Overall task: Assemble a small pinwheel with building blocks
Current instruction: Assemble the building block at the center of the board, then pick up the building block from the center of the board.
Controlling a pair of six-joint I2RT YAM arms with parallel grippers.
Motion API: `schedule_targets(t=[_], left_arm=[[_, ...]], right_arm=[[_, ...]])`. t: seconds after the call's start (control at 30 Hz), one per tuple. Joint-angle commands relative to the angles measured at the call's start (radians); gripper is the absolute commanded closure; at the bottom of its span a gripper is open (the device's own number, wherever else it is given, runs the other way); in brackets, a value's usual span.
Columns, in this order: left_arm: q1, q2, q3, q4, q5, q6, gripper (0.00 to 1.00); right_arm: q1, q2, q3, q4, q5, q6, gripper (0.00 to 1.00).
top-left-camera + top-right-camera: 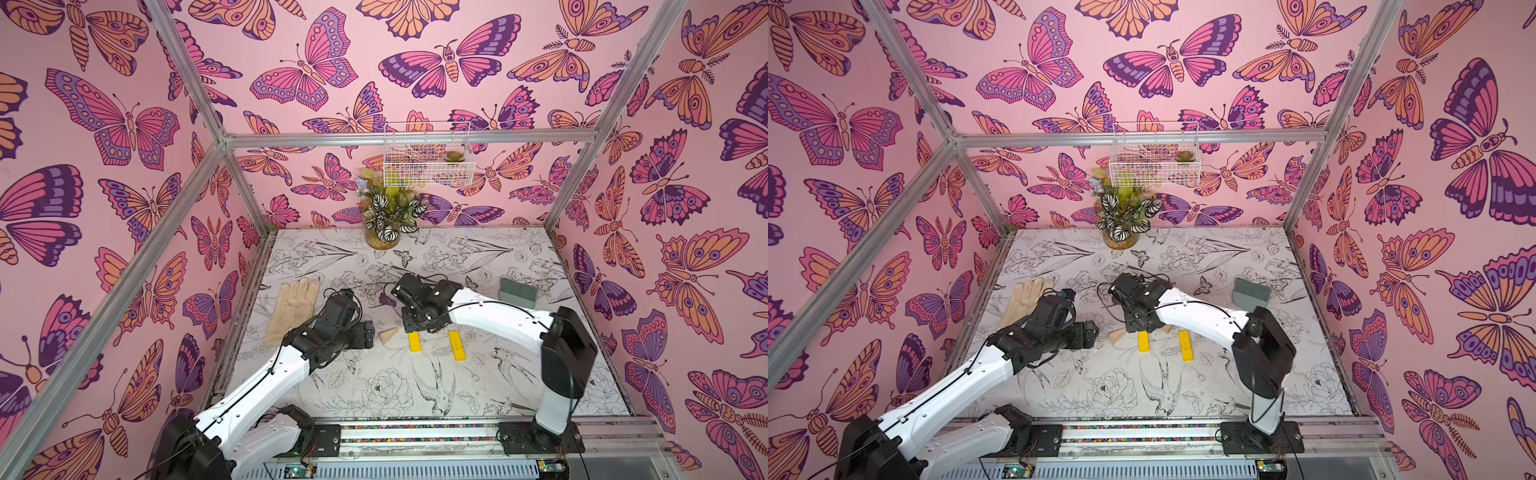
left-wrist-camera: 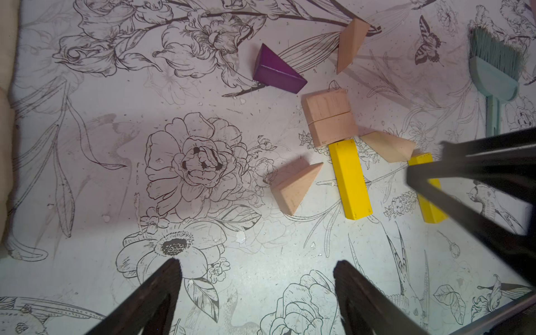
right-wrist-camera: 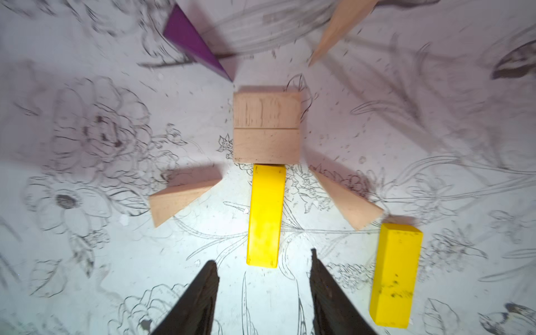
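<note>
Pink butterfly wallpaper [image 1: 332, 62] lines the aluminium-framed cell, and a white tabletop printed with black line-drawn flowers [image 1: 374, 395] carries everything. Take the far wall as twelve o'clock. The unfinished pinwheel [image 2: 330, 120] lies near the table's middle, largely hidden under the right arm in both top views.

Its pale wooden square centre [image 3: 266, 127] is two oblong blocks pressed together along their long sides. A flat yellow rectangular bar [image 3: 265, 216] butts against the square at six o'clock as the stem. The dark purple triangular wedge [image 3: 194, 43] lies at eleven o'clock, its tip near the square's corner but apart from it. A pale wooden triangular wedge [image 3: 339, 26] lies at one o'clock and a second wooden wedge [image 3: 181, 195] at eight o'clock, both apart from the square. A third wooden wedge [image 3: 346, 200] sits at four o'clock, close to the corner; I cannot tell whether it touches. The second yellow bar [image 3: 396, 272] lies at five o'clock, just beyond that wedge.

The right gripper [image 3: 263, 258] hangs over the stem's near end, its jaws released, parted wider than the bar and grasping nothing. The left gripper [image 2: 256, 262] sits at nine o'clock of the blocks, spread wide and empty.

A beige fabric glove [image 1: 293, 309] lies at the table's nine o'clock and a teal hand brush [image 1: 517, 293] at two o'clock. A potted leafy plant [image 1: 388, 220] stands at twelve, below a white wire basket [image 1: 428, 156] on the wall.
</note>
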Motion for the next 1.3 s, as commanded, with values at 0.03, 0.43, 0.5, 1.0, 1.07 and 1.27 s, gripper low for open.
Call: schedule_targets(t=[0.03,0.43,0.5,1.0,1.07,1.27], left_arm=[[0.021,0.006,0.023,-0.016,-0.015,0.011,0.04],[0.041,0.030,0.040,0.015,-0.003,-0.001,0.00],[0.041,0.027,0.038,0.016,0.003,0.002,0.00],[0.041,0.031,0.019,0.019,0.024,-0.015,0.00],[0.041,0.033,0.019,0.022,0.025,-0.017,0.00],[0.041,0.036,0.017,0.023,0.028,-0.020,0.00]], right_arm=[[-0.033,-0.092,-0.110,-0.086,0.069,-0.001,0.45],[-0.175,-0.132,-0.347,0.008,-0.024,-0.067,0.45],[-0.186,-0.127,-0.359,0.021,-0.037,-0.068,0.45],[-0.237,-0.067,-0.429,0.093,-0.070,-0.082,0.45],[-0.236,-0.055,-0.432,0.104,-0.078,-0.084,0.46],[-0.237,-0.021,-0.448,0.139,-0.107,-0.083,0.48]])
